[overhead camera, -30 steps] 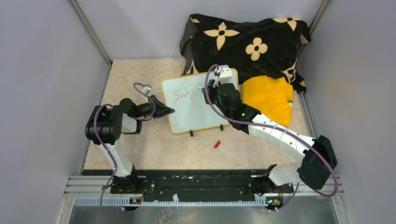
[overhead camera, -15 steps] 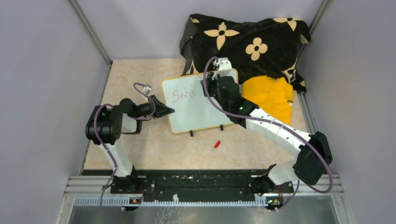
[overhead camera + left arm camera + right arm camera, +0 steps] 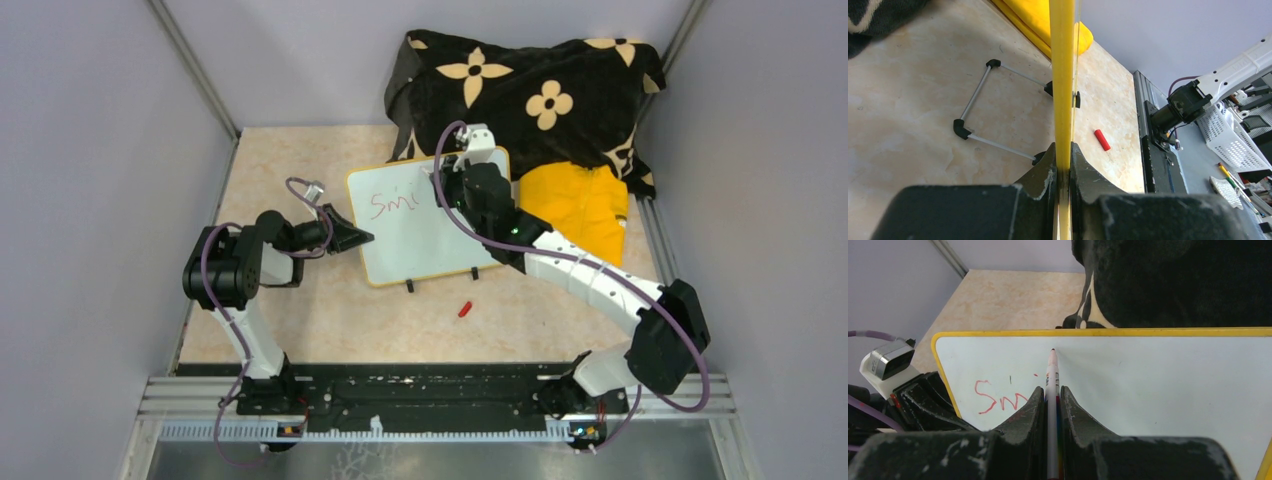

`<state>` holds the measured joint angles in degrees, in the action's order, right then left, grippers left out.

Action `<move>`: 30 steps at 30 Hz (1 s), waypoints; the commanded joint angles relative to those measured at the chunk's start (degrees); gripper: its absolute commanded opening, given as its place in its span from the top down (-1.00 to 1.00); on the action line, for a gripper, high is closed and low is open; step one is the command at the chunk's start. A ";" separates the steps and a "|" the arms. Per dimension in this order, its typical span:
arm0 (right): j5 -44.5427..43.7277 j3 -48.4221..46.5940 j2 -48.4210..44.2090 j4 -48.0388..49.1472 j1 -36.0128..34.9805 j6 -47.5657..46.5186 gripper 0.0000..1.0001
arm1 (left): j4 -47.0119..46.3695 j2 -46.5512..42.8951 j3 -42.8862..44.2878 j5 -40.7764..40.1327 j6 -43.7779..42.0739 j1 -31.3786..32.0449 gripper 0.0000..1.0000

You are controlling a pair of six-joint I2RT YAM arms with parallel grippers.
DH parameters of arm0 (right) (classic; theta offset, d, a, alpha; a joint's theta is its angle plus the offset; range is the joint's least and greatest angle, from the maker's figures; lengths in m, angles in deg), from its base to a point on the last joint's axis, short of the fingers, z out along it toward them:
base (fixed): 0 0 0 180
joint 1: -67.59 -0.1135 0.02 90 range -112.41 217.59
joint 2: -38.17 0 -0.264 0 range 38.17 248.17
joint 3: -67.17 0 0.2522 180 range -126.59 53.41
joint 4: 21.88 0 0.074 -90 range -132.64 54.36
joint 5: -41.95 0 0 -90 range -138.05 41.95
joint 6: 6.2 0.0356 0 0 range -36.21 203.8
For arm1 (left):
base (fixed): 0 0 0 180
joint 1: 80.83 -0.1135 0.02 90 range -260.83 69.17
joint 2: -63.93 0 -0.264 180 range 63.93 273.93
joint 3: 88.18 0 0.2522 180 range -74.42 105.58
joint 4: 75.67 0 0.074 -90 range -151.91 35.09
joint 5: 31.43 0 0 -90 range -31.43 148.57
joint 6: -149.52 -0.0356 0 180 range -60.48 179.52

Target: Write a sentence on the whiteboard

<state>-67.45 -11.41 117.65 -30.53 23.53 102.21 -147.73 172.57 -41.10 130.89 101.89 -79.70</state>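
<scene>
The whiteboard (image 3: 420, 235) stands tilted on the tan table, white with a yellow frame. Red letters "Smi" (image 3: 392, 203) show on its upper left; they also show in the right wrist view (image 3: 998, 397). My left gripper (image 3: 358, 238) is shut on the board's left edge; the left wrist view shows the yellow frame (image 3: 1063, 75) clamped between the fingers. My right gripper (image 3: 440, 190) is shut on a white marker pen (image 3: 1051, 375), whose tip is near the board's top edge, right of the letters. The board surface (image 3: 1148, 375) fills much of the right wrist view.
A black flowered cloth (image 3: 530, 90) and a yellow cloth (image 3: 575, 205) lie behind and right of the board. A red pen cap (image 3: 465, 309) lies on the table in front of it, also in the left wrist view (image 3: 1102, 139). The board's wire stand (image 3: 993, 105) rests behind it.
My right arm has shifted slightly toward the back over the board with the pen. The left arm and the board have not moved.
</scene>
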 commanded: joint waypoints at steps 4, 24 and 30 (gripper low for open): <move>0.34 -0.36 0.93 1.16 0.77 1.94 1.00 | 2.04 -0.09 0.60 -0.50 -3.50 0.12 1.00; 0.55 7.61 -3.23 0.01 0.78 3.85 1.00 | 2.22 0.01 0.60 -0.65 -3.52 0.17 1.00; 1.54 10.77 -4.31 -0.36 0.76 5.20 1.00 | 2.33 -0.13 0.56 -0.55 -3.37 0.19 1.00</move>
<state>-65.31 -2.49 114.79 -29.86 23.77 106.47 -146.76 172.55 -40.80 130.80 101.89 -79.70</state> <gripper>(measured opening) 0.115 0.136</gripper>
